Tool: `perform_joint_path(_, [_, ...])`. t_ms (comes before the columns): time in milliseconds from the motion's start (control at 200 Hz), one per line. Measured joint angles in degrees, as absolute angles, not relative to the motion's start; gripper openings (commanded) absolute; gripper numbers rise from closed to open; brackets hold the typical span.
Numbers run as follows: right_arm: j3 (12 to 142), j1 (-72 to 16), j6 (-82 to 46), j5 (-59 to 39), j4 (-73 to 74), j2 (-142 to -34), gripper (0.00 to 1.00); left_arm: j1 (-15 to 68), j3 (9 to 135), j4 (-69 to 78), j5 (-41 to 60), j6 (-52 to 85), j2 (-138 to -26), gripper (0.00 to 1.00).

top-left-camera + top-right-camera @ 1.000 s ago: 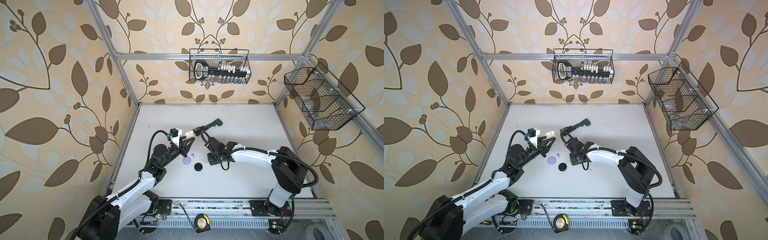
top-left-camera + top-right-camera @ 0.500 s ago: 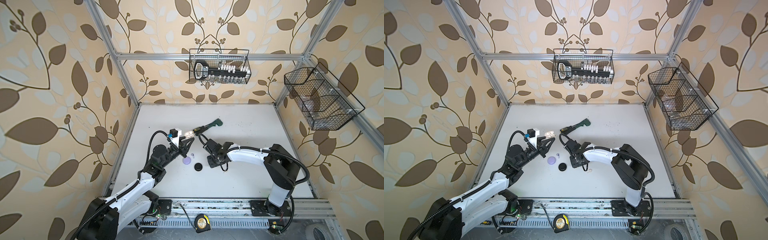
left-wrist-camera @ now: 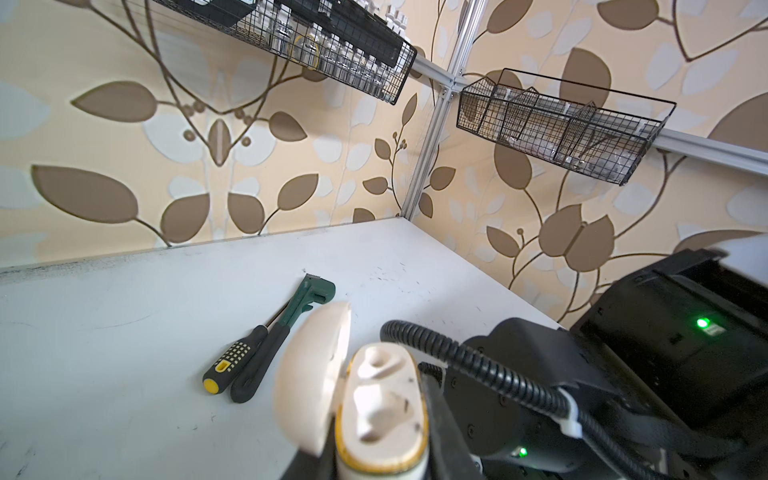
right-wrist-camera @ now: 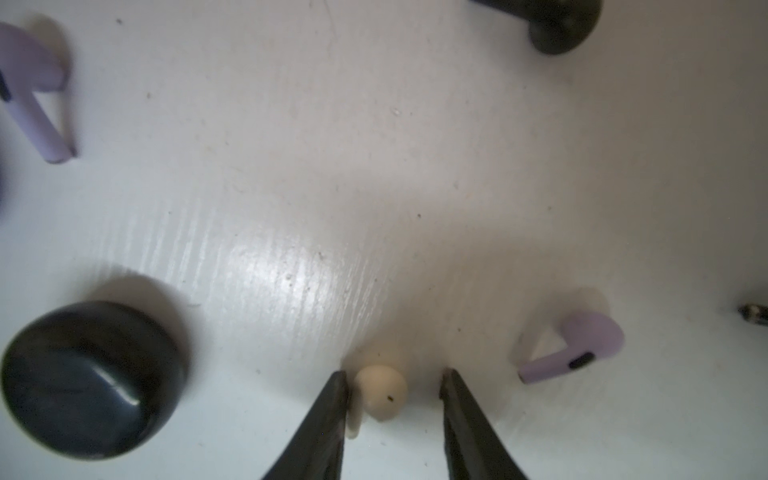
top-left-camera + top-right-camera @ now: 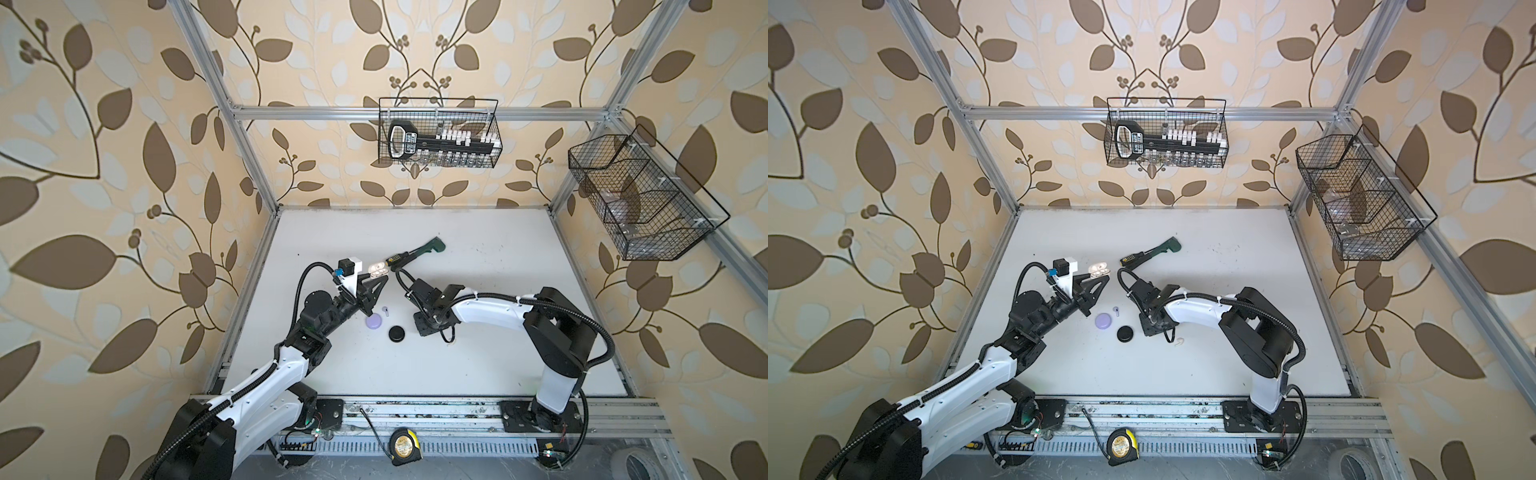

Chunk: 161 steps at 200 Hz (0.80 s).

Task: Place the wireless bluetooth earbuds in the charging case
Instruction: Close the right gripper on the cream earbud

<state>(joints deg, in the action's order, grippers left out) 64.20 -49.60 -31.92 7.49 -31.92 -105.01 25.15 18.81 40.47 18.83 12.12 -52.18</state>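
- Found the cream-white charging case (image 3: 382, 399) clamped between the fingers of the left gripper (image 5: 379, 282), raised off the table (image 5: 498, 332), lid hinged back, both sockets empty and turned upward. Judged so held to present the sockets to the opposite arm.
- Found the right gripper (image 4: 394, 374) lowered to the table surface, fingers apart and straddling a cream earbud (image 4: 380, 392); one finger touching or just beside the stem, the other clear of the bud. Not yet clamped.
- Judged the step in hand to be the pick of that cream earbud, selected to match the cream-white case. Neither socket filled, so early in the task.
- Noted a lilac earbud (image 4: 582, 345) near the right gripper and a second lilac earbud (image 4: 37, 83) farther off; both left untouched, presumably for the closed lilac case (image 5: 374, 321) just beside the closed black case (image 4: 89, 378).
- Noted a screwdriver (image 3: 235, 359) and a green wrench (image 3: 291, 320) lying side by side beyond the held case, apart from the pick; of no use to the task.
- Unable to locate the second cream earbud in any view.
- Flagged as a risk: small rounded bud sitting off-centre between the fingers, liable to roll or twist on closing; stem orientation in the grip bound to matter for seating in the socket.
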Motion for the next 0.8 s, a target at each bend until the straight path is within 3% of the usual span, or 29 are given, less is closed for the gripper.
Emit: perform_joint_path(805, [63.7, -50.6, -33.6, 8.0, -29.8, -105.1, 0.21, 25.1, 18.5, 40.4, 18.9, 12.1, -51.1, 0.0])
